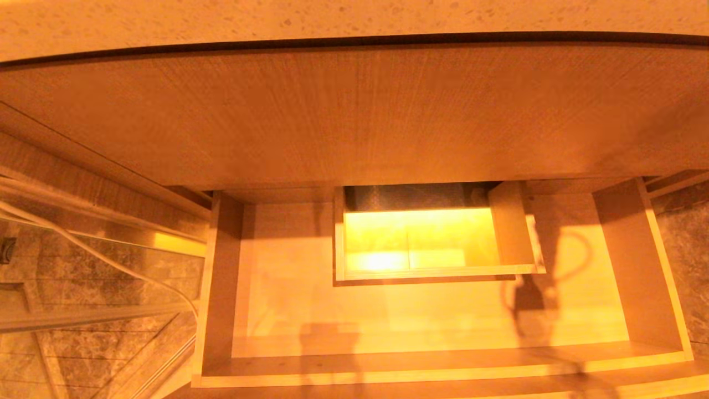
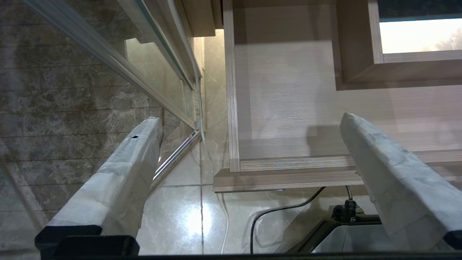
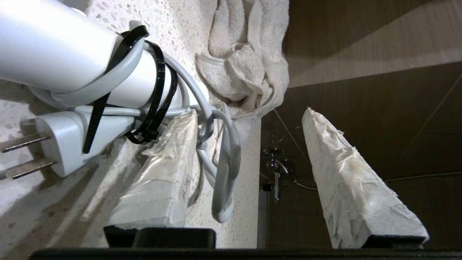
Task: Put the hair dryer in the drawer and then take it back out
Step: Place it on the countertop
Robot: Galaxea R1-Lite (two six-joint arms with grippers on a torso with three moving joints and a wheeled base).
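The white hair dryer point(image 3: 54, 47) lies on the speckled countertop point(image 3: 173, 21), its grey cord point(image 3: 225, 173) bundled to the handle with black ties and its plug point(image 3: 61, 144) beside it. My right gripper point(image 3: 249, 112) is open right next to it. One taped finger point(image 3: 169, 169) rests against the cord bundle, and the other finger hangs past the counter's edge. The drawer point(image 1: 221, 277) is pulled out, with nothing on its pale floor in the head view. My left gripper point(image 2: 251, 117) hangs open over the drawer's front left corner point(image 2: 231, 169). Neither gripper shows in the head view.
A crumpled white towel point(image 3: 249, 61) lies on the counter just beyond the dryer. A boxed cut-out point(image 1: 432, 271) stands at the drawer's mid-back. A glass panel point(image 2: 108, 54) and marble wall stand left of the drawer. Cables point(image 2: 274, 213) run over the tiled floor below.
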